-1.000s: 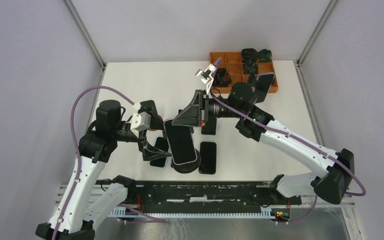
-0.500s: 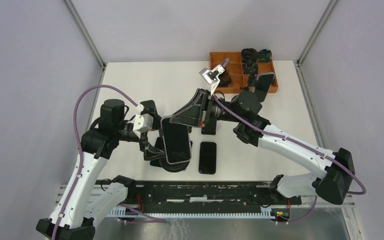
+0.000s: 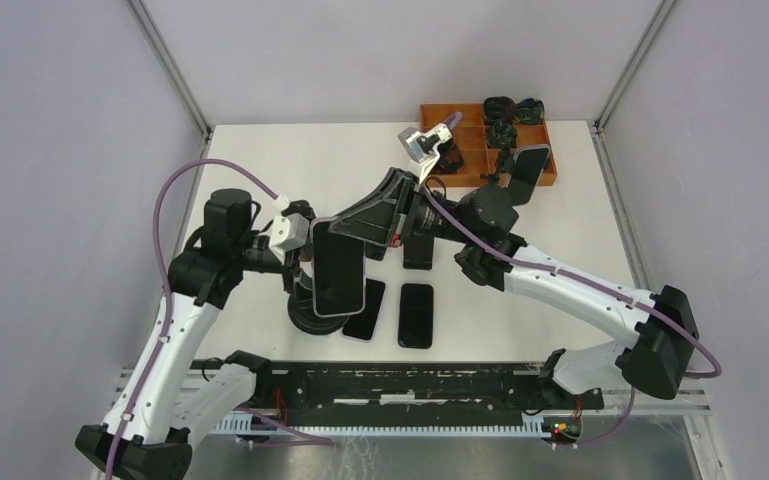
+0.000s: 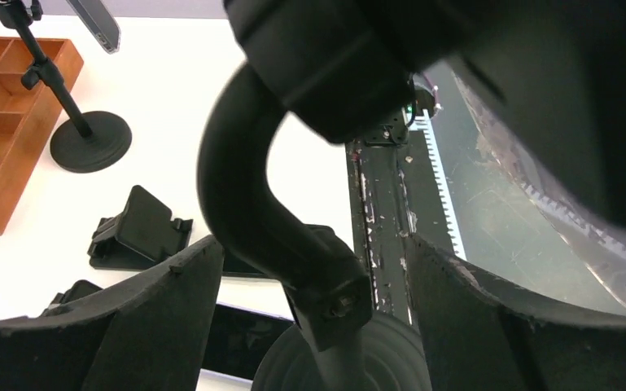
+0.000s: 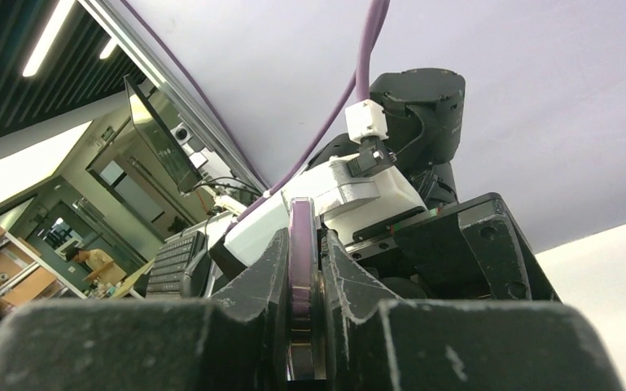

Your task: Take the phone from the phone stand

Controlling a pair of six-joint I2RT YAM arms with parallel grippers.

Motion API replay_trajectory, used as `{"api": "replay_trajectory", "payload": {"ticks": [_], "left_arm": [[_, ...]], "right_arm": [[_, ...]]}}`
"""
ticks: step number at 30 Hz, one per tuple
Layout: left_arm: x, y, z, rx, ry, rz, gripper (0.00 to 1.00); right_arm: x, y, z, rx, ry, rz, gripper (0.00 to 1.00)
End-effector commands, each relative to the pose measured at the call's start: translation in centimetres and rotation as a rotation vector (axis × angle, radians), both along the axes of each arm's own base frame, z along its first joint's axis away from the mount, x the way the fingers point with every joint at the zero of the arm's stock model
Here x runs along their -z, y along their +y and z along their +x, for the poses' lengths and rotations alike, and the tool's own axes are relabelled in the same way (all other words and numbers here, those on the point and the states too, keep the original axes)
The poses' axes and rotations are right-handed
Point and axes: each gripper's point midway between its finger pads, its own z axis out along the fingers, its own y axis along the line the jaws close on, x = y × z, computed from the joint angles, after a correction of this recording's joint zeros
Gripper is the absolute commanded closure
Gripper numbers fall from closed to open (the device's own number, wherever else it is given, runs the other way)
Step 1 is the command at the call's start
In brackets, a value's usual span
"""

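The phone (image 3: 338, 268), dark with a purple rim, stands nearly upright over the black phone stand, whose round base (image 3: 305, 318) hangs above the white table. My right gripper (image 3: 345, 228) is shut on the phone's top edge; the right wrist view shows the purple rim (image 5: 300, 220) pinched between both fingers. My left gripper (image 3: 298, 272) is open, and its fingers straddle the stand's curved neck (image 4: 244, 204) with gaps on both sides, above the base (image 4: 350, 358). I cannot tell whether the phone still sits in the holder.
Two dark phones lie flat near the front edge (image 3: 416, 315) (image 3: 368, 308). A small folded black stand (image 4: 138, 232) lies behind them. A second stand with a phone (image 3: 525, 165) is at the back right, beside an orange compartment tray (image 3: 540, 178).
The stand and the phone have shifted left. The stand base moved from above one flat phone, which now shows beside it. The phone stands more upright.
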Motion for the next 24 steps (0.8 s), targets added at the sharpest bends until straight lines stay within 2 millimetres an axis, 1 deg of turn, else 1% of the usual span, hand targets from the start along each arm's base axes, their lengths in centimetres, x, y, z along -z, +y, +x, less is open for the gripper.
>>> {"api": "replay_trajectory", "payload": {"ticks": [1,3,5,8,10,11,13,16,17,18,19,20,21,24], "left_arm": [[-2.5,-0.2,-0.1,0.018,-0.058,-0.040,0.16],[-3.0,-0.3,0.1,0.015,-0.077,-0.044,0.25],[-3.5,-0.2,0.3,0.005,-0.111,-0.043,0.40],[-4.1,0.0,0.0,0.011,-0.178,-0.041,0.60],[-4.3,0.1,0.0,0.014,-0.203,-0.039,0.80],[-4.2,0.1,0.0,0.012,-0.207,-0.034,0.96],[-4.3,0.2,0.0,0.007,-0.213,-0.027,0.98],[-4.2,0.3,-0.4,0.030,-0.211,-0.006,0.98],[-4.1,0.4,-0.6,0.041,-0.210,0.005,0.98],[-4.0,0.5,-0.8,0.053,-0.202,0.016,0.98],[-3.9,0.6,-1.0,0.064,-0.200,0.027,0.98],[-3.7,0.7,-1.3,0.074,-0.179,0.042,0.98],[-3.4,0.8,-1.5,0.084,-0.168,0.052,0.98],[-2.7,1.0,-1.7,0.104,-0.158,0.074,0.98]], "right_arm": [[-7.0,-2.7,-1.8,0.017,-0.085,0.220,1.00],[-6.4,-2.7,-2.0,0.010,-0.082,0.214,1.00],[-6.1,-2.9,-2.1,0.009,-0.083,0.207,1.00],[-5.8,-3.3,-2.4,0.025,-0.099,0.192,1.00],[-5.7,-3.6,-2.5,0.030,-0.102,0.188,1.00],[-5.7,-3.6,-2.6,0.030,-0.103,0.188,1.00],[-5.6,-3.7,-2.8,0.021,-0.108,0.182,0.95],[-5.1,-3.2,-3.3,-0.006,-0.135,0.117,0.86],[-4.7,-3.0,-3.3,-0.012,-0.142,0.077,0.82],[-4.7,-2.9,-3.5,-0.010,-0.166,0.049,0.75],[-4.3,-2.8,-3.5,-0.007,-0.177,0.005,0.68],[-4.1,-2.7,-3.4,0.004,-0.202,-0.037,0.63],[-3.8,-2.7,-3.4,0.014,-0.236,-0.069,0.59],[-2.7,-2.8,-3.5,0.013,-0.259,-0.165,0.48]]}}
